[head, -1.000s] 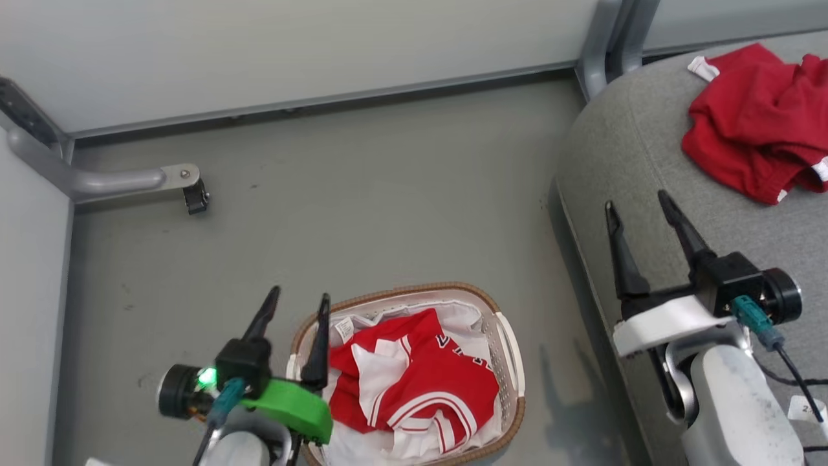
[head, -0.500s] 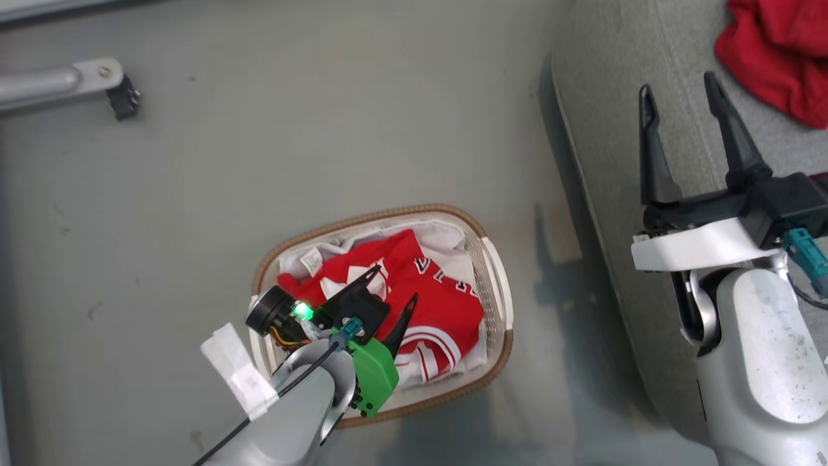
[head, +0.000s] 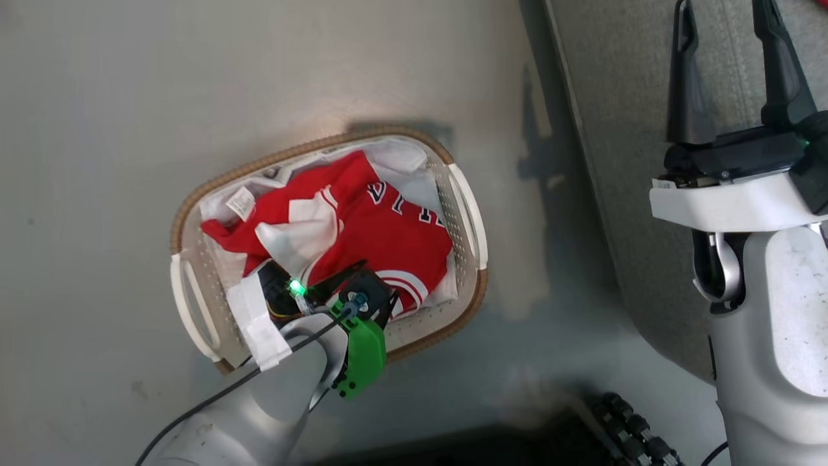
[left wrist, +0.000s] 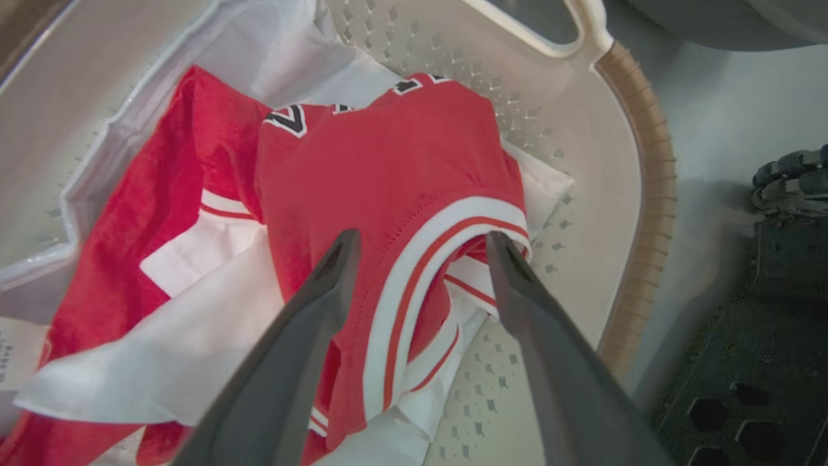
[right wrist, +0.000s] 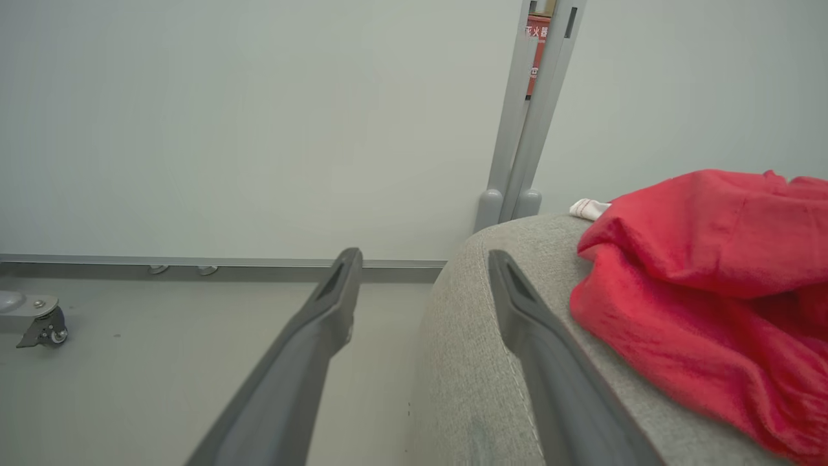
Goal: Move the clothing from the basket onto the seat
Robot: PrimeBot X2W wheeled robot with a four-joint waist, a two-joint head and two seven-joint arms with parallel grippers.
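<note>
Jaws of the left gripper (left wrist: pixel 424 238) stand wide, empty, astride the jersey (left wrist: pixel 388 149).

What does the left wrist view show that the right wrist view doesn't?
Left wrist: red jersey lying in the basket on white cloth, striped trim between the open fingers of the left gripper. Right wrist: red shorts on the grey seat, wall behind, open fingers of the right gripper holding nothing. Both: grey floor, plus that arm's own spread fingers.
</note>
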